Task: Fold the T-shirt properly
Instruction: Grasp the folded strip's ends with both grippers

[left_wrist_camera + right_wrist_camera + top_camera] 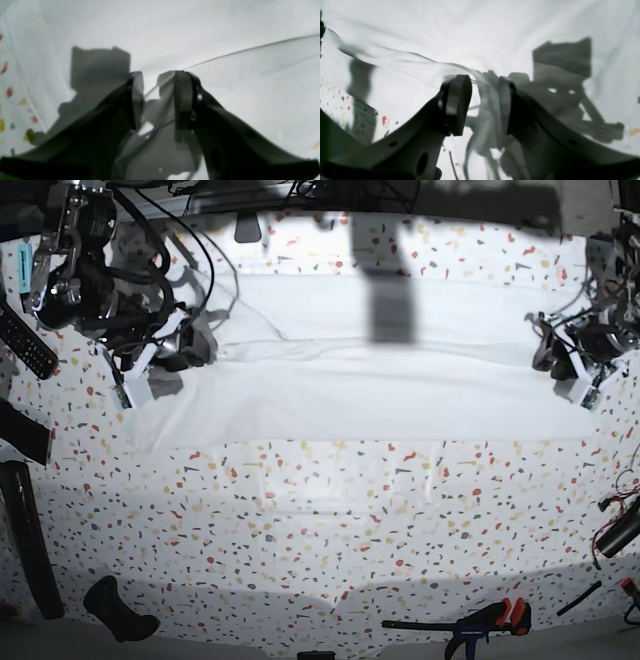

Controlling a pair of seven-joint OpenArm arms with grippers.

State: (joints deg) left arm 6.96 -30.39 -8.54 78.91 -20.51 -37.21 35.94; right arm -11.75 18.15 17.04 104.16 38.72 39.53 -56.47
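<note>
Speckled terrazzo tabletop [320, 520], front half bare; a clamp [480, 620] is seen at the front edge, cables and dark gear at the left edge. The T-shirt [370, 380] is spread across the far half of the tabletop, one layer apparently folded over along a long crease. Judged light, limp and wrinkle-prone: no stiffness, so it is best taken at hems or corners and kept taut between both arms. The left gripper [158, 100] sits at the shirt's edge near the tabletop's right edge, jaws part-closed, nothing pinched between them. The right gripper [483, 107] is at the opposite end, nothing clamped between its jaws.
</note>
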